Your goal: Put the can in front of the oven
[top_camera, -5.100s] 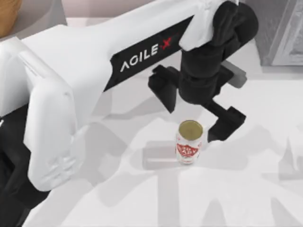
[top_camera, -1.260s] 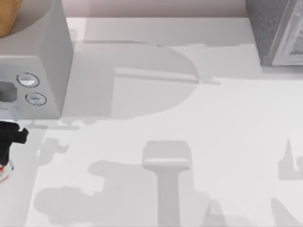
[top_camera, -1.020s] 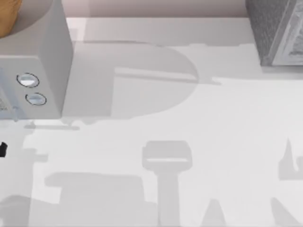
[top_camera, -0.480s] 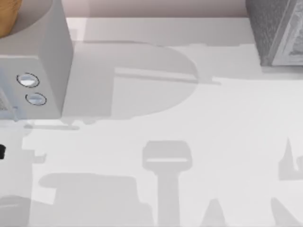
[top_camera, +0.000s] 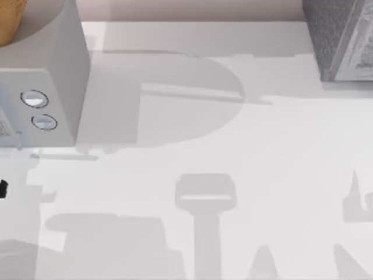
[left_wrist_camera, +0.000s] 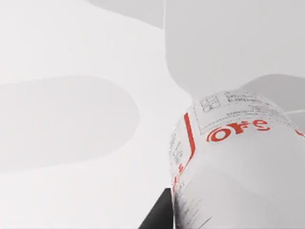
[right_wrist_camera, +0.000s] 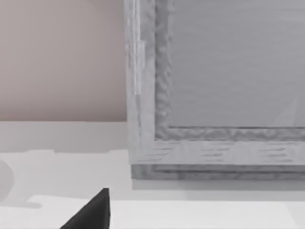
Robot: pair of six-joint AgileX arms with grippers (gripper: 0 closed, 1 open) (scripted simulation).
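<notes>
Left gripper [top_camera: 2, 189] at the table's [top_camera: 233, 146] 9 o'clock edge, below the oven [top_camera: 41, 87].
Can [left_wrist_camera: 238, 162] close against the left wrist camera; grip cannot be told; gripper position unchanged from half a second ago.

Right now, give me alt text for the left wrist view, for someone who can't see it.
A white can with red lettering looms close to the camera, above the pale table crossed by soft grey shadows. A dark claw finger shows beside the can.
</notes>
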